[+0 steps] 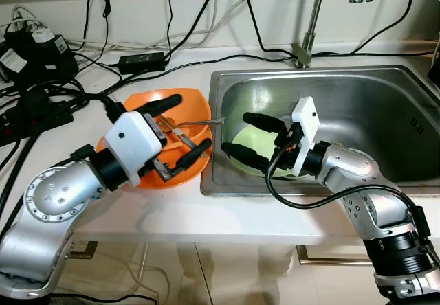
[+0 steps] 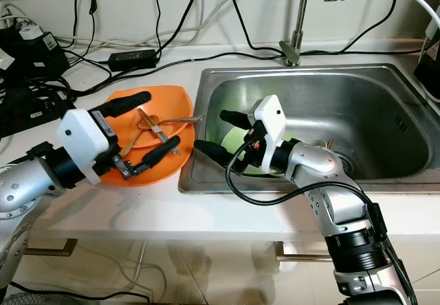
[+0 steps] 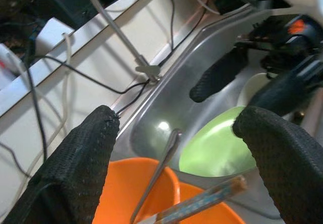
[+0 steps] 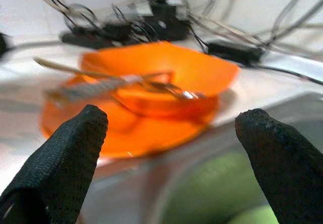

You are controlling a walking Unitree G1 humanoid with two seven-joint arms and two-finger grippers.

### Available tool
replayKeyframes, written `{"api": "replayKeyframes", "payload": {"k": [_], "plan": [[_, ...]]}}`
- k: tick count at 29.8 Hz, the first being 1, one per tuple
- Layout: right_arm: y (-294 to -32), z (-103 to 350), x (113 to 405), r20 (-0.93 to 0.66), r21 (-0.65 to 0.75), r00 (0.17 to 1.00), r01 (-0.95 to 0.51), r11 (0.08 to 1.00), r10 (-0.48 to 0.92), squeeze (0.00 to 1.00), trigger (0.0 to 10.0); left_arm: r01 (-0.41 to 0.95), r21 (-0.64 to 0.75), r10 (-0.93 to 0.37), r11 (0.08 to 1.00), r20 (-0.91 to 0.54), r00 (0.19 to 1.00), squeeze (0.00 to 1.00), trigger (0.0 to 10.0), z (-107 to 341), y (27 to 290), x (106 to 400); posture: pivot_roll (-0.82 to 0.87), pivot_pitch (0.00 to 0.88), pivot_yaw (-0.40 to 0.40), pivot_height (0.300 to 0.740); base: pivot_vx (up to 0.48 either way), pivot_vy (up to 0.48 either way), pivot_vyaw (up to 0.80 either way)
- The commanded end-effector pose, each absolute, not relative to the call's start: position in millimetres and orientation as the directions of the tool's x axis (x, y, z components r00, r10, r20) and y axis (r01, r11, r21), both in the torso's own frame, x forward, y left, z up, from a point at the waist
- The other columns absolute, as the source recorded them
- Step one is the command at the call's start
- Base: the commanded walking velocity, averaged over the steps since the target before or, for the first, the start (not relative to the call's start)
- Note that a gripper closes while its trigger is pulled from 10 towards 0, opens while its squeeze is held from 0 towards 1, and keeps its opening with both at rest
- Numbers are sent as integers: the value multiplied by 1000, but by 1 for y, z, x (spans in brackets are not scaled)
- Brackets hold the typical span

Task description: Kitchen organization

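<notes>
Right claw (image 1: 251, 139), wide open over the green plate (image 1: 251, 140) (in the sink (image 1: 385, 113)), should straddle its rim squarely; left claw (image 1: 182, 128) gapes empty.

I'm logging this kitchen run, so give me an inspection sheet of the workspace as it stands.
Surface: white counter with a steel sink set in it.
Job's things: orange dishes stacked on the counter beside the sink, holding utensils; green plate in the sink.
Clutter: power adapters along the wall.
Grippers: left gripper open over the orange dishes; right gripper open over the green plate.
Cables: black cables tangled across the counter's back.
Surroundings: tap behind the sink.
</notes>
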State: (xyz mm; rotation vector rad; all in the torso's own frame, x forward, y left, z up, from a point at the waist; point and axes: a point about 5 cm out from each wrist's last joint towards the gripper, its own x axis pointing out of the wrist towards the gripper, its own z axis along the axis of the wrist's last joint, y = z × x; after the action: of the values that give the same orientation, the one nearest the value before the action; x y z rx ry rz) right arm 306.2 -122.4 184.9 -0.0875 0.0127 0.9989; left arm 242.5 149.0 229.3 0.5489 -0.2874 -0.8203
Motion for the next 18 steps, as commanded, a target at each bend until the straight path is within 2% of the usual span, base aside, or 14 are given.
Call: {"api": "replayKeyframes", "payload": {"k": [1, 9, 13, 18], "plan": [[-125, 187, 310, -83, -95, 560, -828, 552, 825, 0, 10000, 629, 577, -774, 521, 9, 633, 0, 10000, 222, 146, 243, -63, 0, 96, 740, 0, 0, 0], [-134, 183, 307, -142, -100, 538, -843, 528, 831, 0, 10000, 643, 585, -797, 494, 10, 604, 0, 10000, 218, 141, 243, -71, 0, 101, 740, 0, 0, 0], [-142, 185, 300, -172, -99, 479, -878, 469, 861, 0, 10000, 644, 617, -802, 452, -35, 596, 0, 10000, 205, 144, 244, -79, 5, 108, 740, 0, 0, 0], [-143, 188, 296, -172, -100, 456, -890, 445, 873, 0, 10000, 648, 631, -798, 426, -75, 598, 0, 10000, 192, 149, 246, -86, 8, 111, 740, 0, 0, 0]]}}
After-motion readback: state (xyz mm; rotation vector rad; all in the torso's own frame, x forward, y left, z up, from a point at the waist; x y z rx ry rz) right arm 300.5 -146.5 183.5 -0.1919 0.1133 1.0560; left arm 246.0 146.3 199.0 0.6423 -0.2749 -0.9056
